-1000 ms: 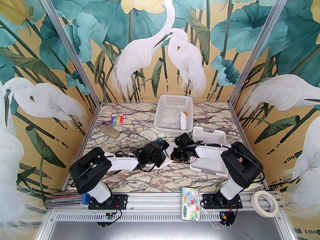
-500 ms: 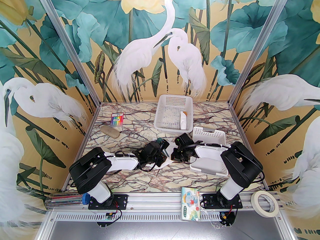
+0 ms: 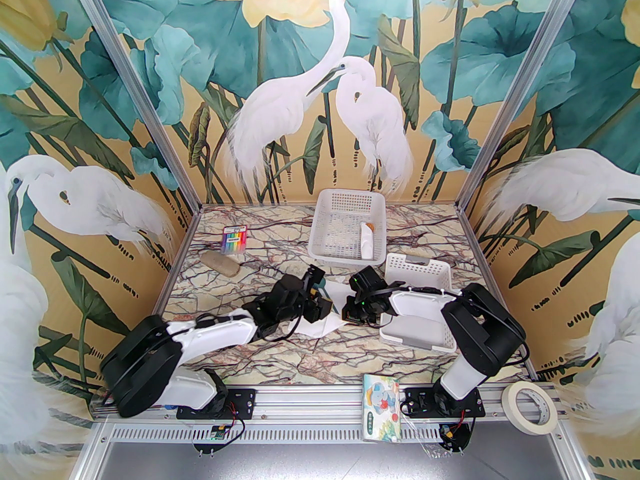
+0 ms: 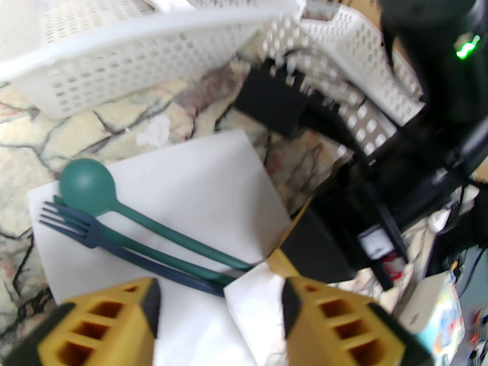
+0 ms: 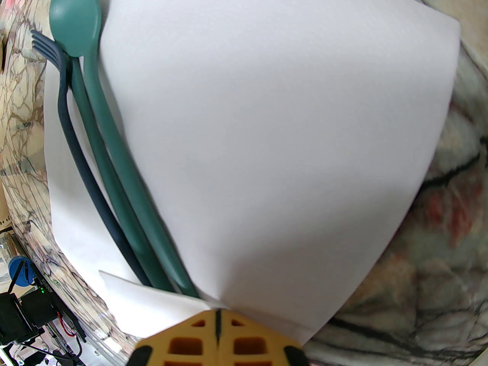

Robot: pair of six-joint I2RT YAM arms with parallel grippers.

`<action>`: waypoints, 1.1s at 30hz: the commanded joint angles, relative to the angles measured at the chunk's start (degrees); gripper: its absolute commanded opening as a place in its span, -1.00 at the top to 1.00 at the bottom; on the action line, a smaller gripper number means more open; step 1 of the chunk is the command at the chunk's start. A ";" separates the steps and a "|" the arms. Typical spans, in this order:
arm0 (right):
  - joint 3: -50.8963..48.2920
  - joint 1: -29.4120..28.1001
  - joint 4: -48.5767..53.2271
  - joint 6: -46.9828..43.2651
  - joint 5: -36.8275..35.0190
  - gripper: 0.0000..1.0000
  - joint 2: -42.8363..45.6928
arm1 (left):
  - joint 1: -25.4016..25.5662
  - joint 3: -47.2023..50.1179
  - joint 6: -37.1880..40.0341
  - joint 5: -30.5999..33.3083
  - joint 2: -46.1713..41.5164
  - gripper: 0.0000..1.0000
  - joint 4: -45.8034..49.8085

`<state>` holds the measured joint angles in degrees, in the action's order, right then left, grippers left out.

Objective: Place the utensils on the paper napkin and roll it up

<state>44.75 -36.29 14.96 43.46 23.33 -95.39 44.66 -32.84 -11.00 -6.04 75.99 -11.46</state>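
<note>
1. Marble-veined counter [image 3: 260,263]; thin white square paper napkin [image 5: 267,128] at its centre.
2. Round-bowled teal plastic spoon [image 5: 74,21] and slim dark blue plastic fork [image 5: 63,101] lie side by side on napkin, along one edge, touching.
3. Left claw [image 4: 221,307] spread above napkin, holding nothing.
4. Right claw [image 5: 217,318] pressed together, pinching napkin's corner.

A robot test cell rather than a home. The left arm [image 3: 210,330] and right arm [image 3: 480,328] are bolted to an aluminium rail [image 3: 310,400] well behind the left pincer [image 4: 219,299] and right pincer [image 5: 217,315], with bare wiring [image 3: 235,418] at the bases. Aluminium posts [image 3: 135,83] frame walls [image 3: 280,93] of printed egrets far beyond both pincers. Beneath them lies a marble-print counter [image 3: 280,263]. A tape roll [image 3: 529,408] sits on the rail, well right of the right pincer.
</note>
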 commanded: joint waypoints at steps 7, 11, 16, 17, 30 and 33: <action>0.11 -0.62 4.20 -1.02 -3.64 0.91 -1.72 | -0.46 5.87 -10.30 1.85 -14.01 -0.53 2.60; 0.56 -0.83 4.39 -0.94 -3.73 0.91 -1.90 | -0.46 8.17 -15.44 0.39 -18.31 -0.54 3.73; 1.09 -1.27 5.24 -1.02 -4.27 0.91 -1.96 | -0.46 10.88 -22.89 -1.43 -21.39 -0.48 4.35; 1.05 -1.36 5.25 -0.98 -4.33 0.91 -1.93 | -0.46 11.41 -24.37 -2.21 -21.53 -0.44 4.34; 0.98 -2.03 5.30 -0.44 -5.09 0.91 -2.22 | -0.46 13.37 -34.52 -12.30 -15.24 -0.20 0.29; 1.04 -2.11 5.39 -0.48 -5.23 0.91 -2.25 | -0.45 12.96 -35.56 -14.52 -12.01 -0.16 -1.60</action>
<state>46.00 -37.89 16.73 43.48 20.73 -95.57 44.62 -20.18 -43.83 -16.23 61.93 -10.02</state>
